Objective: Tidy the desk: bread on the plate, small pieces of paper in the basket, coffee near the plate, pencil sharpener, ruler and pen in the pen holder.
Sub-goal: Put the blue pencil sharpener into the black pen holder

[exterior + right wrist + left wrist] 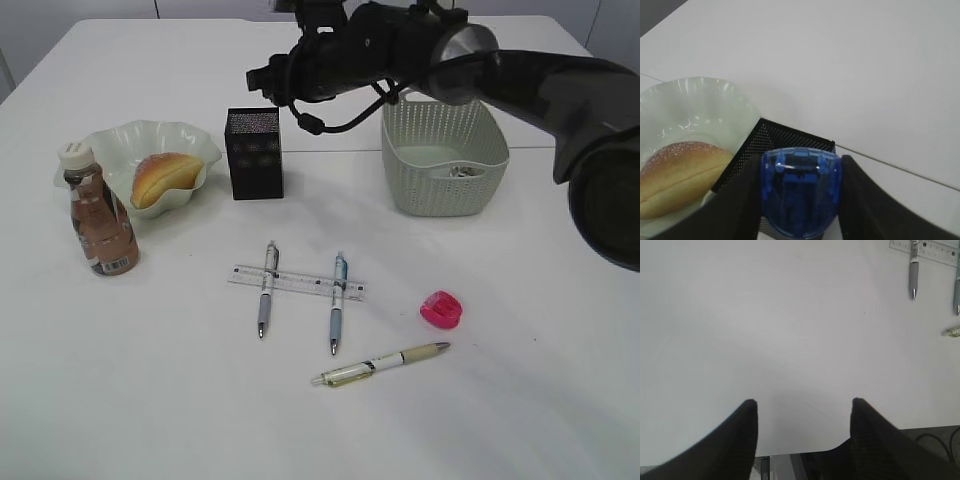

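The right gripper [801,200] clamps a blue sharpener [801,192] between its dark fingers [735,205], directly above the black mesh holder [785,137], whose open top shows just beyond the sharpener. At 9 o'clock from the holder lies the bread [677,172] in the pale wavy plate [695,100].

In the exterior view the right arm [470,60] reaches in from 3 o'clock across the table's far side, its gripper end above the holder [254,153]. The coffee bottle [97,212] stands upright at 7 o'clock from the plate [125,140], just beside it. At 3 o'clock from the holder sits the basket [443,150], with small crumpled paper [462,171] inside.

Nearer the front, a clear ruler [296,282] lies flat with two pens across it: a grey pen [266,288] on its left part and a blue pen [337,302] on its right. A yellow pen [380,364] lies at 5 o'clock from the ruler, and a pink sharpener [443,309] rests at 3 o'clock from it, apart from both.

The left gripper [804,407] hangs over bare table [765,330] with its fingers [747,420] parted and nothing between them; the ruler's end and pen tips show at 1 o'clock.
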You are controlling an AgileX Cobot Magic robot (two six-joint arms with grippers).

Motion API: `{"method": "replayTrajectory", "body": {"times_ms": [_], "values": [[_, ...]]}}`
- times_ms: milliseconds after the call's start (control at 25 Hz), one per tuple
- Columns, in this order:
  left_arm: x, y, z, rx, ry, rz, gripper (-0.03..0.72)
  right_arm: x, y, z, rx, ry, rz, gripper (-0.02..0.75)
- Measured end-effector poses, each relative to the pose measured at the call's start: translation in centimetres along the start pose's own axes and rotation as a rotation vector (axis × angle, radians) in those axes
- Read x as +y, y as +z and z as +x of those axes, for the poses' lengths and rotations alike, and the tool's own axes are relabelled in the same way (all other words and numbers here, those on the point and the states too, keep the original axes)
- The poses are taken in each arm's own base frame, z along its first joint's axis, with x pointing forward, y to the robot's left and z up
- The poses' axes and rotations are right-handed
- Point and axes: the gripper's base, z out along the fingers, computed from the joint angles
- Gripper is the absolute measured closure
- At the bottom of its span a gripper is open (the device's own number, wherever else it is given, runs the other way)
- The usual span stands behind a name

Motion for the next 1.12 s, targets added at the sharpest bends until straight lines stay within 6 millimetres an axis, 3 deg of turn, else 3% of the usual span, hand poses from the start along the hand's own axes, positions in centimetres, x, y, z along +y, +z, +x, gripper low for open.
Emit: {"method": "replayTrajectory", "body": {"times_ms": [280, 560, 720, 920, 1120], "values": [[0.0, 0.0, 0.0, 0.000, 0.000, 0.000, 0.255, 0.2, 0.0, 0.1, 0.011, 0.034, -0.023, 0.433], [0.0, 0.0, 0.0, 0.000, 0.001, -0.002, 0.255, -1.3, -0.1, 0.1, 0.015, -0.056, -0.005, 0.433], [0.0, 0.0, 0.0, -0.002, 0.001, -0.002, 0.255, -2.5, 0.7, 0.7, -0.008, -0.101, 0.020, 0.433], [0.0, 0.0, -0.1, -0.015, 0.002, -0.002, 0.255, -2.7, 2.1, 2.4, -0.008, -0.133, 0.006, 0.433], [0.1, 0.0, -0.2, -0.017, 0.006, -0.013, 0.255, -2.3, 1.7, 0.7, -0.088, -0.138, -0.016, 0.433]]}}
